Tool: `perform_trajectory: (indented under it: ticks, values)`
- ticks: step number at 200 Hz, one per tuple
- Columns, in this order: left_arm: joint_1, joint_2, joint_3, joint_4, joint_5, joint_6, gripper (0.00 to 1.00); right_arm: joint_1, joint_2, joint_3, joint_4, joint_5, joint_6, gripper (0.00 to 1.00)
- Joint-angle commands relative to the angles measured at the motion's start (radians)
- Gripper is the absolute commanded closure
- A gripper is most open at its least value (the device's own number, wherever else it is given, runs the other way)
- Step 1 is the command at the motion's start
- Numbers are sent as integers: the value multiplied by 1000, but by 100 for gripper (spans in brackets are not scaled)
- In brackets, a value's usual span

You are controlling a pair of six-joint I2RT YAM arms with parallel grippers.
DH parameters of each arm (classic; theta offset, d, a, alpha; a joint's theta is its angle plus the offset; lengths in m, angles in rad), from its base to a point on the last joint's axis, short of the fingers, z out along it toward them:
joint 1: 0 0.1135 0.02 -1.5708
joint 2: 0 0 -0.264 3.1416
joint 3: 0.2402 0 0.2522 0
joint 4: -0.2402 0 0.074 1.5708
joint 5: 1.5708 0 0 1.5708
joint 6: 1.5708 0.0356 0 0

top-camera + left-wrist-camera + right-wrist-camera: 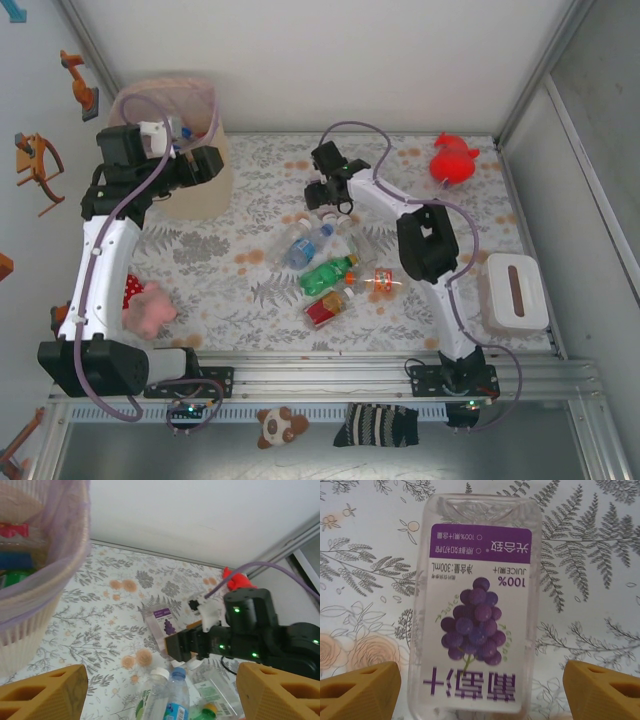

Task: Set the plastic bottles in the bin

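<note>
Plastic bottles (328, 275) lie heaped at the middle of the table (255, 165), and a few coloured ones show inside the bin (200, 195) at ten o'clock. Your right gripper (481, 682) hangs over a flat grape juice bottle (475, 610) at the heap's twelve o'clock edge, jaws spread wide either side, not clamped. Your left gripper (162, 692) hovers beside the bin, open and empty. This looks like a pick: lower, close on the narrow sides, then carry toward ten o'clock.

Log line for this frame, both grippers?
left gripper: open, empty, by bin | right gripper: open, flanking grape juice bottle lying on table | other bottles: clustered mid-table
</note>
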State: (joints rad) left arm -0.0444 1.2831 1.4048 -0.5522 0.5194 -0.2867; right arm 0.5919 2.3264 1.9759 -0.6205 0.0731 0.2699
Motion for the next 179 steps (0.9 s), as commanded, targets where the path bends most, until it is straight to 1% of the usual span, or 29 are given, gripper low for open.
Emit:
perform_trajectory:
  ticks: [1,43,94,117,138,162,179]
  values:
    - [-16,-20,-13,35,18,-24,22,9,39,62,1,24,5,17]
    - [-23,-35,-45,74,33,-55,22,9,101,94,0,30,11,20]
    - [-23,-45,-58,77,30,-57,22,9,93,79,18,28,24,30]
    - [-23,-50,-59,79,30,-58,22,10,55,64,34,37,14,34]
    - [-23,-49,-60,85,36,-63,22,9,-4,39,63,37,-9,35]
    - [-24,-47,-58,92,44,-63,22,9,-91,-12,102,31,-69,36]
    - [-26,-45,-56,91,54,-59,22,9,-163,-64,138,-10,-137,36]
